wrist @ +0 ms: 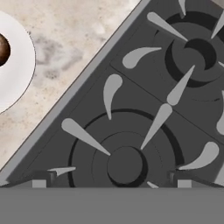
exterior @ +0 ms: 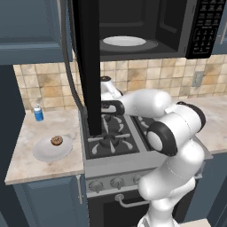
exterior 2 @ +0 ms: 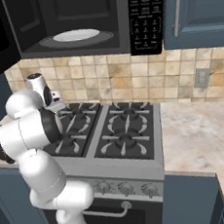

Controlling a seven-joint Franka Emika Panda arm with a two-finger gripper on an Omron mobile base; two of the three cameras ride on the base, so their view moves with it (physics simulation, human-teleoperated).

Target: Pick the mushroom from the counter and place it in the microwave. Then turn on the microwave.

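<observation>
The mushroom is seated on the white plate on the countertop, well apart from the fingers, which are spread wide, empty, above the stove.

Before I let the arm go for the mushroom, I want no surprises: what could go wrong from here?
1. The mushroom sits on a white plate; a low grasp could strike or slide the plate.
2. The microwave door hangs open over the stove, so lifting could clip it.
3. A blue bottle stands nearby.
</observation>
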